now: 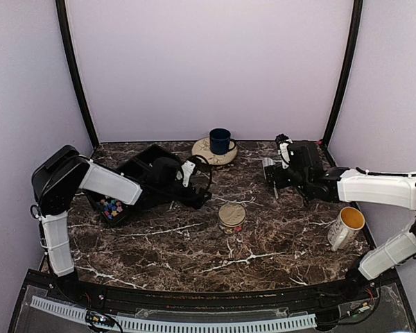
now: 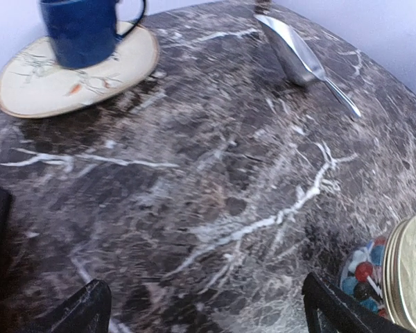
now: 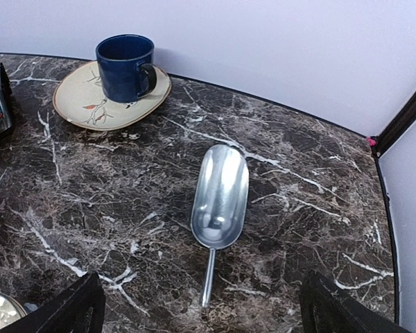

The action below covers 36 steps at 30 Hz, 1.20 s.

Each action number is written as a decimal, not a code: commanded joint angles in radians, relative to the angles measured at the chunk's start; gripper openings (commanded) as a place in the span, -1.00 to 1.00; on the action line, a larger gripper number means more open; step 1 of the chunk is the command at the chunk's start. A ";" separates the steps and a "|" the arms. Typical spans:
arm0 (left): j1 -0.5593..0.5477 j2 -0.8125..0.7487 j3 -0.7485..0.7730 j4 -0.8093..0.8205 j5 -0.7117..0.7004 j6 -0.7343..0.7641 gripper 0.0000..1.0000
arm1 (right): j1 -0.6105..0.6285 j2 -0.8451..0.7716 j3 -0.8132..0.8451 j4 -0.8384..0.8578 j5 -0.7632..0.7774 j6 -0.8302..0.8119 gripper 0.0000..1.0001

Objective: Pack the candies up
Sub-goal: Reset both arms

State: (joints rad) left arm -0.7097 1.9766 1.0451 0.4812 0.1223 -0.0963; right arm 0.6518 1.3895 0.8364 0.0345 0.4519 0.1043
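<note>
Well, both grippers stood spread wide and empty when I checked. Candies lay in the black tray, well to the left of the gold-lidded jar and partly under my left arm; more of them showed through that jar's clear wall. My left gripper hung just behind and left of the jar, over the marble table. My right gripper hovered behind and right of the jar, above the metal scoop without touching it. A blue mug sat on a plate behind the jar.
</note>
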 commanded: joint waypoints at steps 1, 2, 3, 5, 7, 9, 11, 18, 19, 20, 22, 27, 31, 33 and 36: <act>0.004 -0.145 0.019 -0.195 -0.317 -0.063 0.98 | -0.030 -0.047 -0.008 -0.031 0.059 0.047 0.95; 0.004 -0.163 0.027 -0.227 -0.348 -0.076 0.98 | -0.034 -0.054 -0.008 -0.042 0.066 0.053 0.95; 0.003 -0.177 0.036 -0.262 -0.407 -0.090 0.98 | -0.041 -0.062 -0.007 -0.051 0.072 0.058 0.95; 0.003 -0.212 0.044 -0.321 -0.491 -0.119 0.98 | -0.051 -0.083 -0.007 -0.071 0.074 0.069 0.95; 0.003 -0.255 0.036 -0.366 -0.585 -0.160 0.98 | -0.057 -0.111 -0.011 -0.082 0.073 0.074 0.95; 0.001 -0.308 0.013 -0.396 -0.656 -0.193 0.98 | -0.063 -0.142 -0.013 -0.094 0.077 0.082 0.95; 0.000 -0.357 -0.006 -0.429 -0.702 -0.219 0.98 | -0.069 -0.172 -0.013 -0.107 0.080 0.093 0.95; -0.001 -0.470 0.023 -0.616 -0.703 -0.207 0.98 | -0.078 -0.198 0.045 -0.220 0.116 0.114 0.95; -0.001 -0.481 0.026 -0.640 -0.689 -0.204 0.98 | -0.077 -0.193 0.059 -0.246 0.124 0.121 0.95; -0.001 -0.495 0.029 -0.663 -0.677 -0.204 0.98 | -0.078 -0.187 0.073 -0.273 0.126 0.126 0.95; -0.001 -0.526 0.027 -0.696 -0.654 -0.203 0.98 | -0.079 -0.181 0.095 -0.314 0.125 0.138 0.95; -0.001 -0.632 0.014 -0.765 -0.620 -0.191 0.98 | -0.079 -0.220 0.110 -0.362 0.062 0.160 0.95; -0.001 -0.716 0.004 -0.823 -0.600 -0.163 0.98 | -0.078 -0.280 0.098 -0.397 -0.044 0.152 0.95; 0.000 -0.760 -0.012 -0.843 -0.588 -0.151 0.98 | -0.077 -0.304 0.095 -0.429 -0.087 0.141 0.95; -0.001 -0.820 -0.051 -0.869 -0.574 -0.144 0.98 | -0.077 -0.336 0.093 -0.486 -0.119 0.123 0.95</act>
State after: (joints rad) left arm -0.7097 1.2270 1.0424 -0.3031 -0.4797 -0.2668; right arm 0.5797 1.0935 0.9195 -0.3790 0.4118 0.2417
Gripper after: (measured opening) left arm 0.989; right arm 0.977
